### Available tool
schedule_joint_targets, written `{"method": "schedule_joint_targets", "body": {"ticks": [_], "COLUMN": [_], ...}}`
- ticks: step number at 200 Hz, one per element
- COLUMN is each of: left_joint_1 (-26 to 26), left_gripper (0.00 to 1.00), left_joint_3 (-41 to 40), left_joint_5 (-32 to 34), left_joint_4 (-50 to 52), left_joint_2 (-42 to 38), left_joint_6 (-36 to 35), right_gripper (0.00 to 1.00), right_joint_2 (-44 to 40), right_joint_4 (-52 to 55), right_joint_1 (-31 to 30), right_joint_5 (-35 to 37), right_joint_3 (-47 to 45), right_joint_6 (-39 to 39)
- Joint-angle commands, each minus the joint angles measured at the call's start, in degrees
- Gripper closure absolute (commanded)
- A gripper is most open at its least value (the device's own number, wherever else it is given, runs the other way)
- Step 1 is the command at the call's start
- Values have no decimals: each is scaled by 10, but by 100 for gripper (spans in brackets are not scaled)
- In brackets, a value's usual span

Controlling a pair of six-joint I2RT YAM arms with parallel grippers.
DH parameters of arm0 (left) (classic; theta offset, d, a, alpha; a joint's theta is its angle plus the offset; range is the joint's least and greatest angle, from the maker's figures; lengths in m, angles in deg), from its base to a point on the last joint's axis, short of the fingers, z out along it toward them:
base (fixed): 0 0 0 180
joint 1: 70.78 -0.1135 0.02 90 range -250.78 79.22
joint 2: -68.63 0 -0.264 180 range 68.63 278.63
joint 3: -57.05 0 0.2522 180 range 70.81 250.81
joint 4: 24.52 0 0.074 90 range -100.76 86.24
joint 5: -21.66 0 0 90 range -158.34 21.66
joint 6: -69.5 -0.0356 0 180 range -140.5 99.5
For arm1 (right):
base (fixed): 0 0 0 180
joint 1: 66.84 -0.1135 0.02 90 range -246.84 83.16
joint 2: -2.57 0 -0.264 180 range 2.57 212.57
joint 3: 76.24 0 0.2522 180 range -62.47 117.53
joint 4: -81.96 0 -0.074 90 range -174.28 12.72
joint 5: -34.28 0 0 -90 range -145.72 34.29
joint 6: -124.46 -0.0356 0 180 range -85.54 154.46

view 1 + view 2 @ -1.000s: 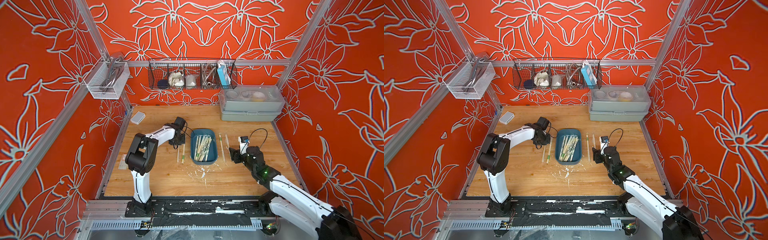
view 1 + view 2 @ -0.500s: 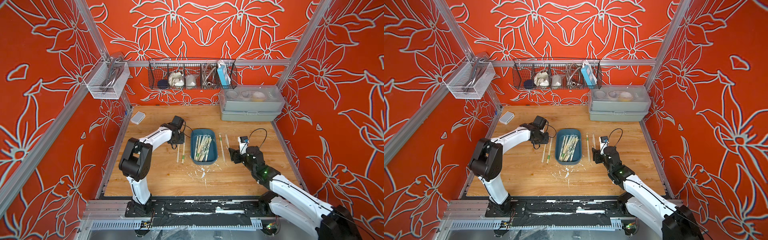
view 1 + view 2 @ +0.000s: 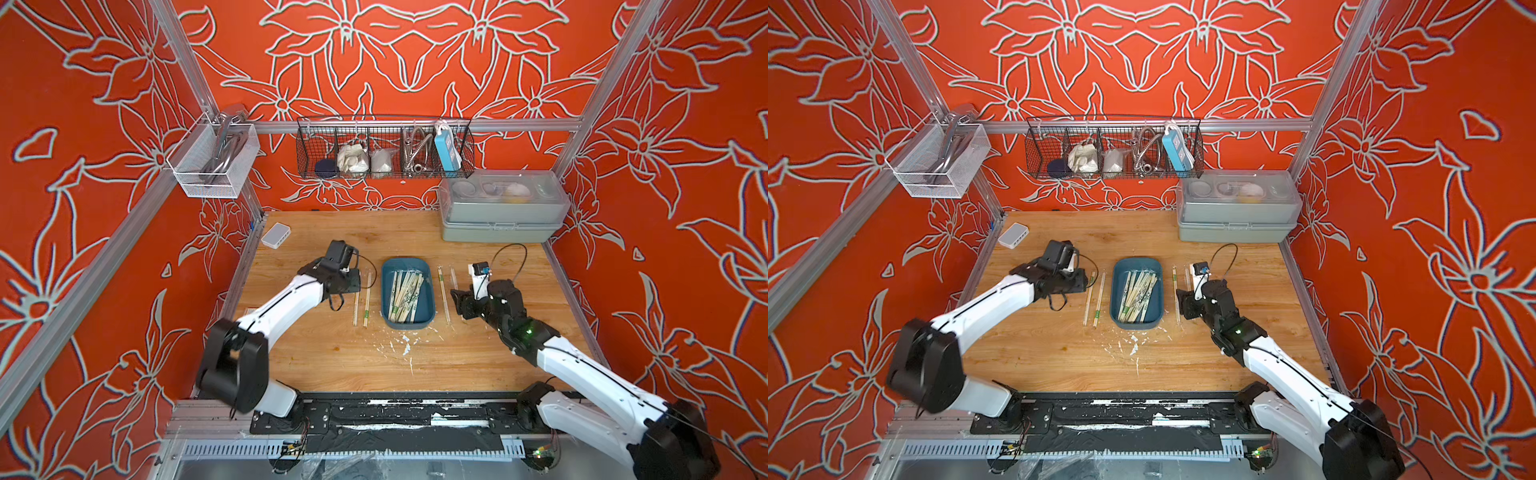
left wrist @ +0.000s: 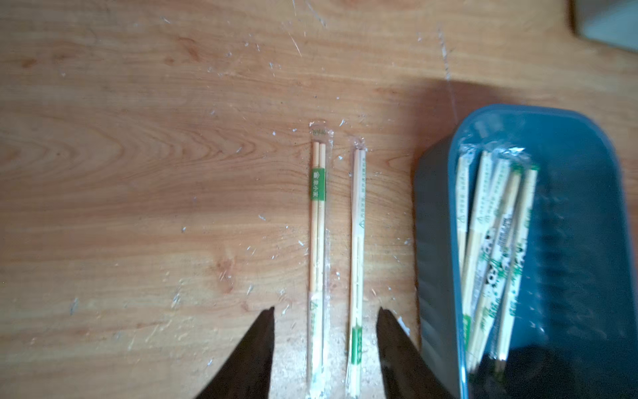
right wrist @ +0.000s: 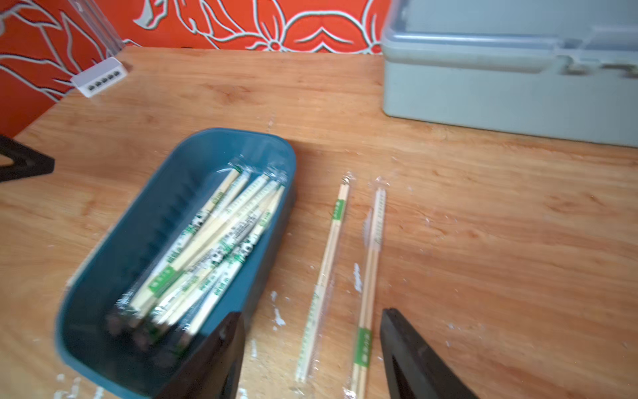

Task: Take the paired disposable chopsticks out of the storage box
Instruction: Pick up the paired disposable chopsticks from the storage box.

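Observation:
The storage box (image 3: 408,261) (image 3: 1136,260) is a dark teal tray in mid-table, also in the left wrist view (image 4: 435,214) and the right wrist view (image 5: 269,238). Several paired disposable chopsticks (image 3: 405,296) (image 3: 1136,296) (image 4: 490,241) (image 5: 214,252) lie inside it. Two sleeved pairs (image 3: 367,297) (image 4: 317,224) lie on the wood left of the box, and two more (image 3: 443,295) (image 5: 328,262) right of it. My left gripper (image 3: 353,284) (image 4: 326,309) hovers open over the left pairs. My right gripper (image 3: 457,299) (image 3: 1183,301) (image 5: 311,311) stands open over the right pairs. Neither holds anything.
A grey-green lidded case (image 3: 498,226) stands at the back right. A black wire basket (image 3: 384,151) and a white mesh basket (image 3: 212,166) hang on the walls. A small white device (image 3: 275,235) sits at the back left. White flecks (image 3: 405,343) mark the wood in front of the box.
The left arm's elbow has swung out toward the front left and dropped, while its gripper stayed by the two pairs left of the box. The right arm has moved slightly.

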Motion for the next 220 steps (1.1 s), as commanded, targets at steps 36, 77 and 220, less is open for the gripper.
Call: {"method": "schedule_joint_targets", "body": {"ticks": [36,77,220], "left_joint_1": [-5,-5,15], "left_gripper": [92,79,42], "left_joint_3": [13,6,-371], "left_joint_5": [-2,-5,-43], "left_joint_4": [-6,-8,-248], "left_joint_2": [18,4,-448], "left_joint_6": [-3,6,8], "right_gripper": [31,31,40], "right_joint_2": [1,-1,157], "right_joint_4": [-7,-6,192], "right_joint_1": [-3,-3,-46], "right_joint_5": [-3,-3,-88], "right_joint_3": [12,12,239], "right_joint_6": [-6,-6,-37]}}
